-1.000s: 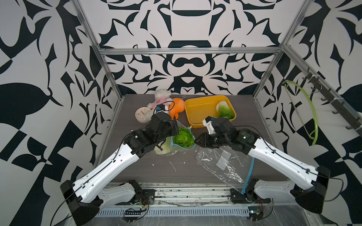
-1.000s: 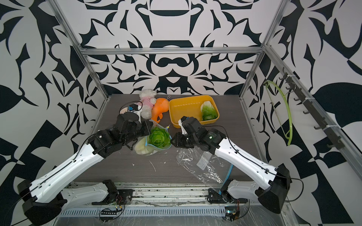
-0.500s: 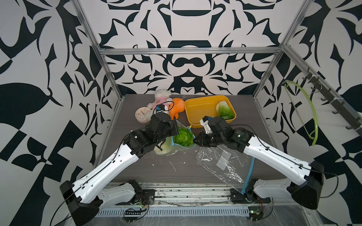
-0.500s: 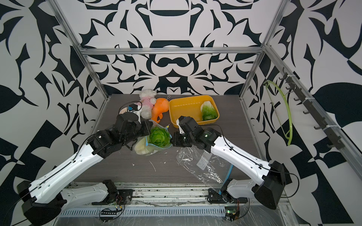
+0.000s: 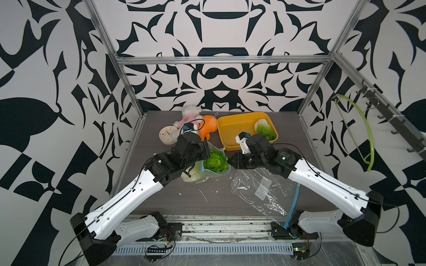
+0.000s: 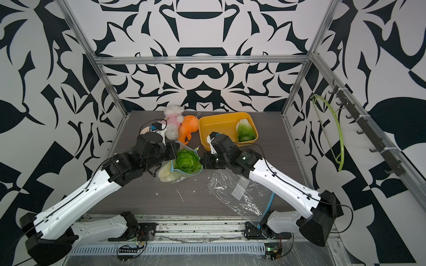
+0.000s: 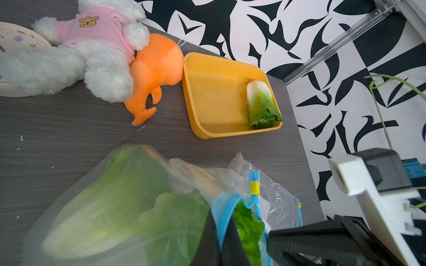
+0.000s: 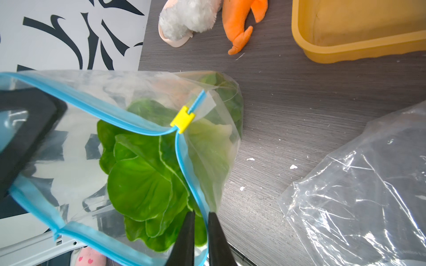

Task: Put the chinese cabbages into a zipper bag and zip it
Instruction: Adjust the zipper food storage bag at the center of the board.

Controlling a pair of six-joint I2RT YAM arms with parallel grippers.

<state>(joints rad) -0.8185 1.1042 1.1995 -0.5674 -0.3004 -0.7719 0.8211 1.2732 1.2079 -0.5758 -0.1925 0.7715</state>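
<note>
two leafy green chinese cabbages (image 5: 215, 161) sit in the clear blue-rimmed zipper bag (image 8: 202, 147), unzipped, its rim pinched by left end effector (image 7: 219, 221), with right end effector (image 8: 201, 214) closing on it; third cabbage (image 5: 265, 130) waits in far-right yellow plastic tray (image 5: 232, 129).

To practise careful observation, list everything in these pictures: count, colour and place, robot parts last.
table: one, dark grey, under everything
tray: one, yellow, far side of table
zipper bag: one, clear with blue zip, held up mid-table
chinese cabbages: three, green-white, two in the zipper bag, one in the tray
spare bag: one, clear, on table beneath right arm
bear plush: one, white and pink, far edge
orange plush toy: one, orange, beside tray
clock: one, cream, beside bear
hanger: one, green, on wall hooks
left gripper: one, black, shut on bag rim
right gripper: one, black, closing on bag rim
</note>
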